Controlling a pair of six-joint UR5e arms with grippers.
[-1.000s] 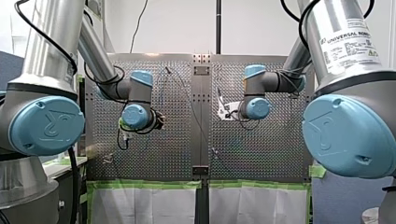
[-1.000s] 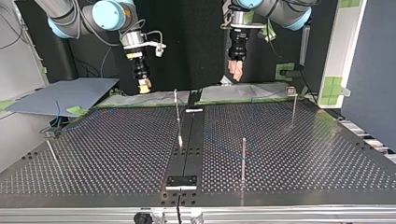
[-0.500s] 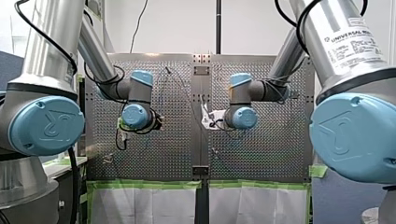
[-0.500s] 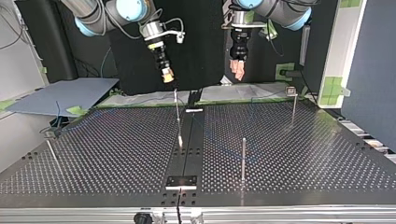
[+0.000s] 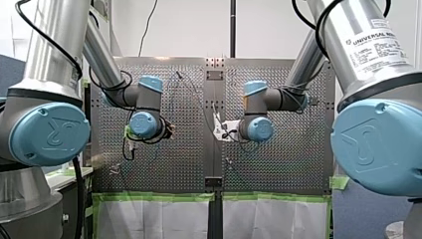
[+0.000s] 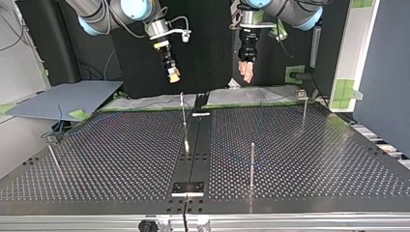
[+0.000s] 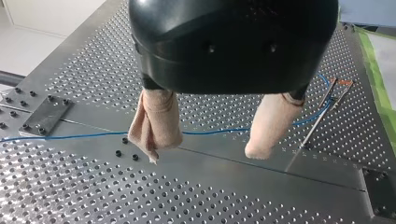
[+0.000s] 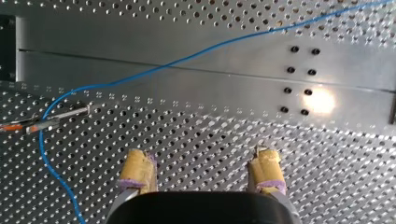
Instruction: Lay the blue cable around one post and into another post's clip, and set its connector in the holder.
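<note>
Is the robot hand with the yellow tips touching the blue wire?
Apart. In the right wrist view my right gripper is open and empty; the blue cable lies on the table ahead of it, with bare plate between.

Dull metal, frayed cloth, glossy black shell.
The desk [image 7: 224, 186] is perforated metal with a dull sheen; the blue cable [image 8: 187, 59] looks like smooth plastic. My left claw [image 7: 205, 150] has frayed beige cloth pads [image 7: 159, 121] and a glossy black housing [image 7: 233, 42]; my right claw [image 8: 201, 158] has rough-looking yellow pads [image 8: 137, 168].
</note>
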